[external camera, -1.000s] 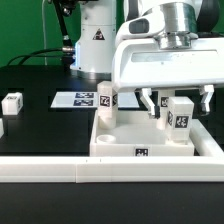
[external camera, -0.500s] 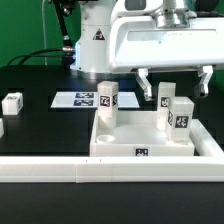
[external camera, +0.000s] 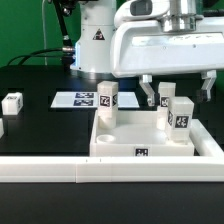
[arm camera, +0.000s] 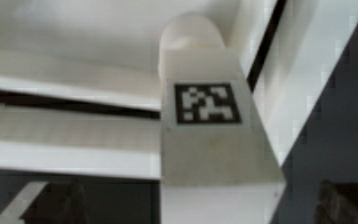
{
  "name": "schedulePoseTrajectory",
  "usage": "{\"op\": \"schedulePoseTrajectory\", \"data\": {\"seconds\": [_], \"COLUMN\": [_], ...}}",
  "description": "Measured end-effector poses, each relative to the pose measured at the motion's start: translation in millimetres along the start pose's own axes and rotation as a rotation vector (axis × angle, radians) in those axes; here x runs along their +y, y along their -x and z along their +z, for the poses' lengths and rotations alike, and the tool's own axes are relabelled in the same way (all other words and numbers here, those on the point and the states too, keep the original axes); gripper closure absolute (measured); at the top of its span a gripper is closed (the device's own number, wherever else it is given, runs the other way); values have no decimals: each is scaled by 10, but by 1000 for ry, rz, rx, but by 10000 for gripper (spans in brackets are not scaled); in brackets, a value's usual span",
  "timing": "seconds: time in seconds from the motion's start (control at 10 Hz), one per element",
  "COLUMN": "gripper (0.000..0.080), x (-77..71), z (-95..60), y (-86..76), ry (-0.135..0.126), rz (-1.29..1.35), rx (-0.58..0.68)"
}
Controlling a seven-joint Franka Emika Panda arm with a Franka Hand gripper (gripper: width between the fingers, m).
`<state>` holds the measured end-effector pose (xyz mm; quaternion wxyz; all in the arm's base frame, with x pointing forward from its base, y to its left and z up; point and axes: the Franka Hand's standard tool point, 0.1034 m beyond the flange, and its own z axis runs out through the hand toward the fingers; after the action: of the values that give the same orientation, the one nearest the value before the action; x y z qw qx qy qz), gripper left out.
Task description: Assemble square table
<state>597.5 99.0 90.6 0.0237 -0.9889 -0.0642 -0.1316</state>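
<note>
Leftmost, a loose leg [external camera: 12, 102] lies on the black table [external camera: 40, 128], out at nine o'clock from the tabletop [external camera: 140, 153]. Next, the marker board [external camera: 72, 100] lies at about ten o'clock of it. On the tabletop, an upright leg [external camera: 108, 104] stands in the ten-o'clock corner, with a rear leg [external camera: 166, 96] and a front leg [external camera: 182, 113] toward two o'clock. Above those two hangs the gripper [external camera: 178, 99], spread wide and holding nothing (the wrist view shows a tagged leg [arm camera: 208, 110] between the fingers [arm camera: 30, 205], clear of both).

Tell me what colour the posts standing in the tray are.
White posts, each with a black-and-white square tag. Clearest in the exterior view.
</note>
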Motion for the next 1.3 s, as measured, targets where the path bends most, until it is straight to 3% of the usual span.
{"op": "schedulePoseTrajectory", "data": {"seconds": [0.2, 0.4, 0.7, 0.9, 1.1, 1.3], "gripper": [150, 150, 150, 192, 500, 509], "x": [0, -38, 13, 14, 13, 14], "z": [4, 37, 98, 98, 98, 98], "y": [-58, -10, 40, 40, 40, 40], "ry": [-12, -25, -21, -21, -21, -21], "rz": [10, 16, 11, 9, 9, 9], "rx": [-105, -261, -289, -289, -289, -289]}}
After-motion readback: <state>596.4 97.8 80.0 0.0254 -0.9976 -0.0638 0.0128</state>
